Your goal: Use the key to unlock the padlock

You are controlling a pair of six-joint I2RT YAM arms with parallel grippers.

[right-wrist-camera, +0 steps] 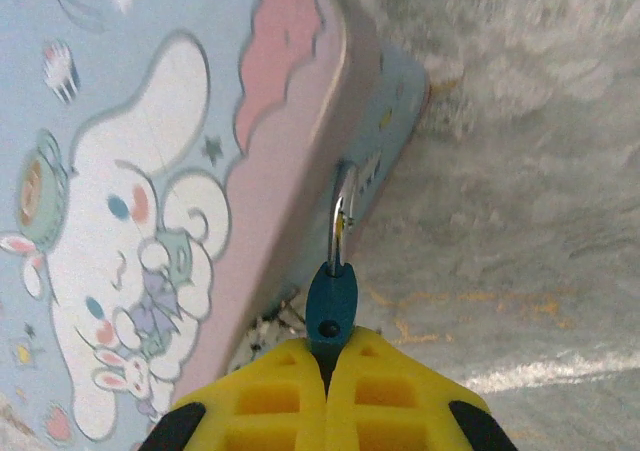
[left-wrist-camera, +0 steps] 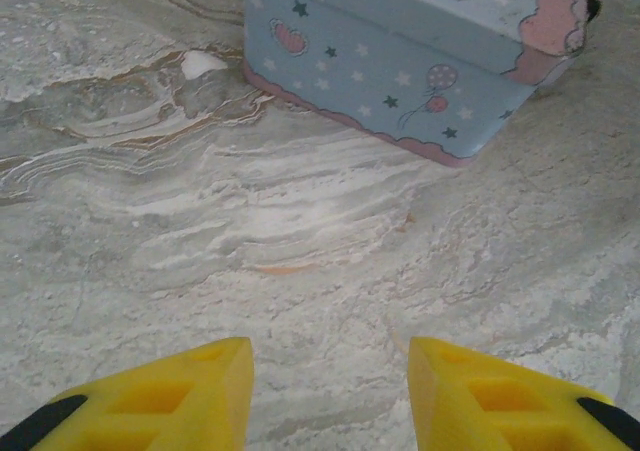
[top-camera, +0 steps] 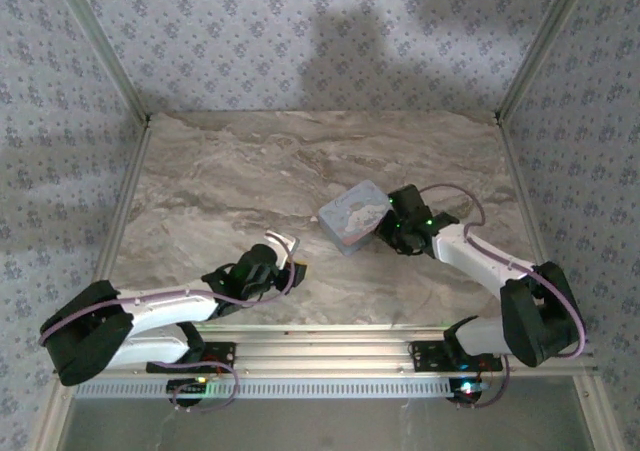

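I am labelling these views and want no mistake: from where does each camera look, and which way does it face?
Top external: above and behind the bases, looking down on the table; left arm and right arm show.
Left wrist: low over the table, facing the tin; open left gripper at the bottom.
Right wrist: close beside the tin, looking along its side; right gripper shut on the padlock.
Shared: all three see the tin.

Marble table (left-wrist-camera: 300, 221) under left tool (left-wrist-camera: 330, 396), fingers spread; light-blue cartoon tin (left-wrist-camera: 400, 61) ahead, apart.
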